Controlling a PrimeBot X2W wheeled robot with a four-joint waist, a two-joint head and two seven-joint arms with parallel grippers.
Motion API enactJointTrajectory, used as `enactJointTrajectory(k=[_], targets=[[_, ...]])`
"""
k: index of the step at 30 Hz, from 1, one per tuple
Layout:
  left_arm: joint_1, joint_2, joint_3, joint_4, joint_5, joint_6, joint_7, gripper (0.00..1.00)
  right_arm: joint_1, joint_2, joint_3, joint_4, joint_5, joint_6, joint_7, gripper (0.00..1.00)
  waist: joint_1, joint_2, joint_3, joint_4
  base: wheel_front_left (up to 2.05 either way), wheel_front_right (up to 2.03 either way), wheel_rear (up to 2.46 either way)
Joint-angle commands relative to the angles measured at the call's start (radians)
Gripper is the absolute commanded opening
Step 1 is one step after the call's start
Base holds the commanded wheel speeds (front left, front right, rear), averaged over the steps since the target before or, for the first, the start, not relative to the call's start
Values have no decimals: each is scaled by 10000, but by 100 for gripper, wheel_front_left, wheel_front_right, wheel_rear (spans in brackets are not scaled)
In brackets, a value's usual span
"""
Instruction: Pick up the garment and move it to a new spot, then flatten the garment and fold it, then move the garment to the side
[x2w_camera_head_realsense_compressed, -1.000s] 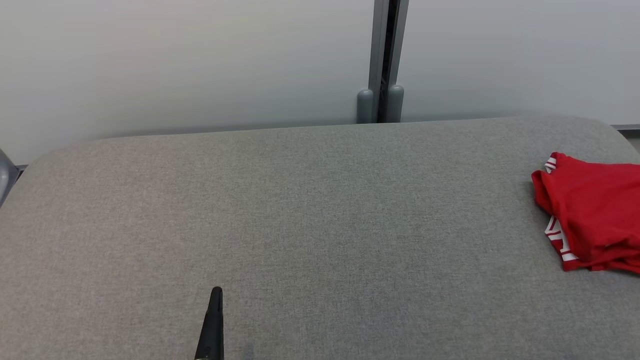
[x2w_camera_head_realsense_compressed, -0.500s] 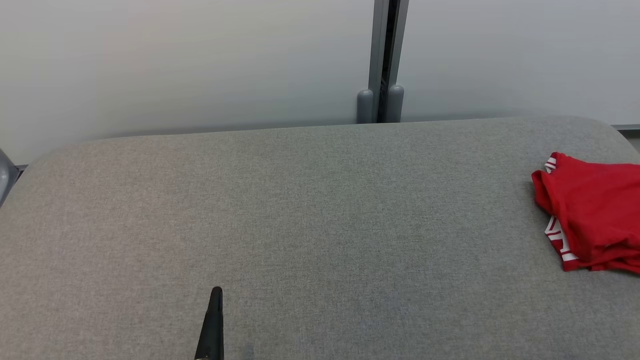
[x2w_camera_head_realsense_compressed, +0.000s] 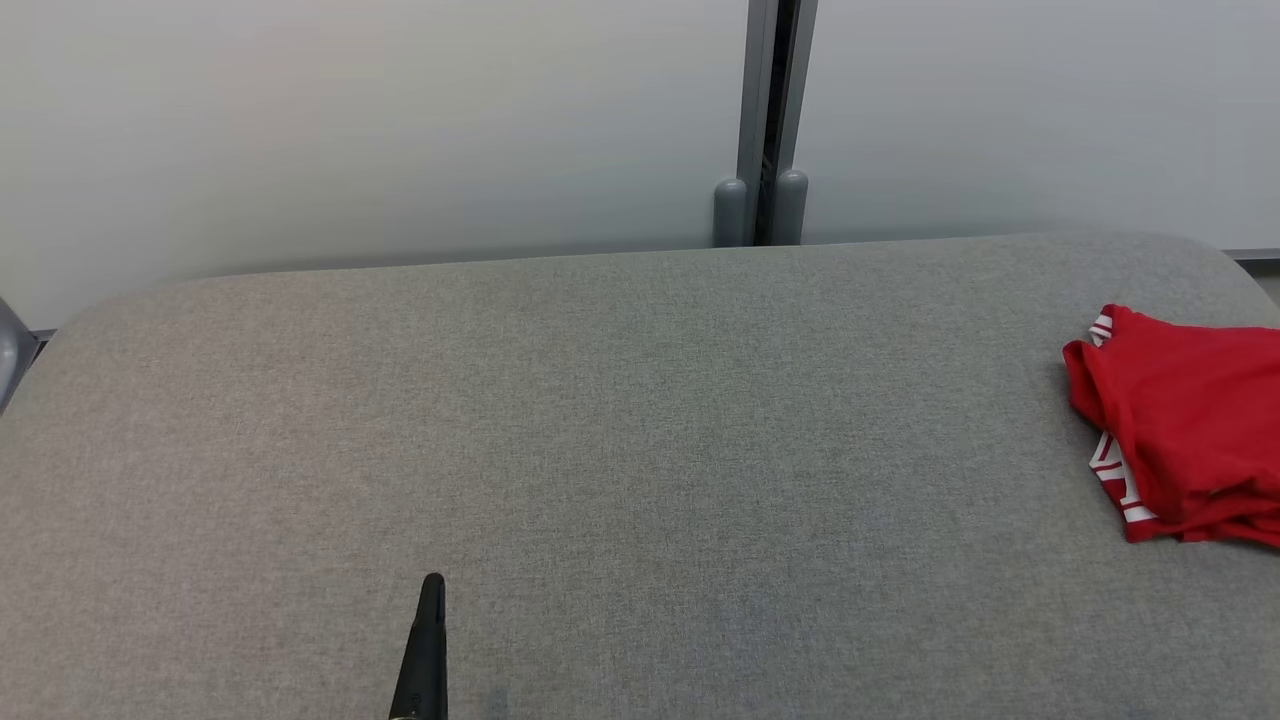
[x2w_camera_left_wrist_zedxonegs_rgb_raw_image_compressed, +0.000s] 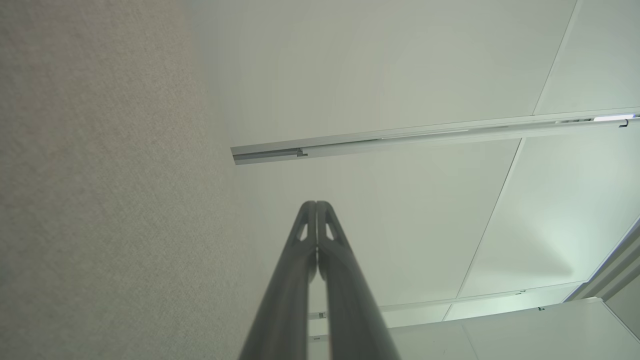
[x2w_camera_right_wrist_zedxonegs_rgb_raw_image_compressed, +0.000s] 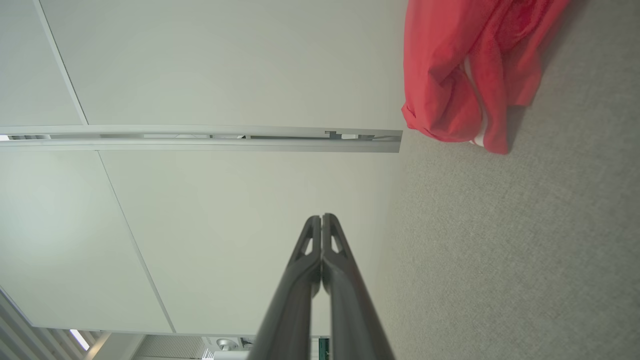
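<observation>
Left claw (x2w_camera_head_realsense_compressed: 432, 582), tips together, hangs over woven grey cushion (x2w_camera_head_realsense_compressed: 640, 420); garment (x2w_camera_head_realsense_compressed: 1190, 425) rumpled red.

My left claw (x2w_camera_head_realsense_compressed: 432, 582) sits at the near left, pinched tight and empty; I see my right claw (x2w_camera_right_wrist_zedxonegs_rgb_raw_image_compressed: 321, 216) closed too, gripping nothing.

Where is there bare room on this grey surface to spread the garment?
The whole middle and left of the grey surface is bare, from the wall edge down to the left gripper. Only the right edge is taken, where the red garment lies bunched.
</observation>
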Motion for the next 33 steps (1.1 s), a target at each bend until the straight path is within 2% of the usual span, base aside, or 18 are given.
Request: enactJointTrajectory(k=[1,33], targets=[[-134,26,20,-46,-31,-44,-15,0,-47,-25,17,-19,56,4,-15,0,0,0,0,0,0,0,0],[-133,26,23,-48,-32,-44,-15,0,-40,-25,25,-21,59,4,-17,0,0,0,0,0,0,0,0]])
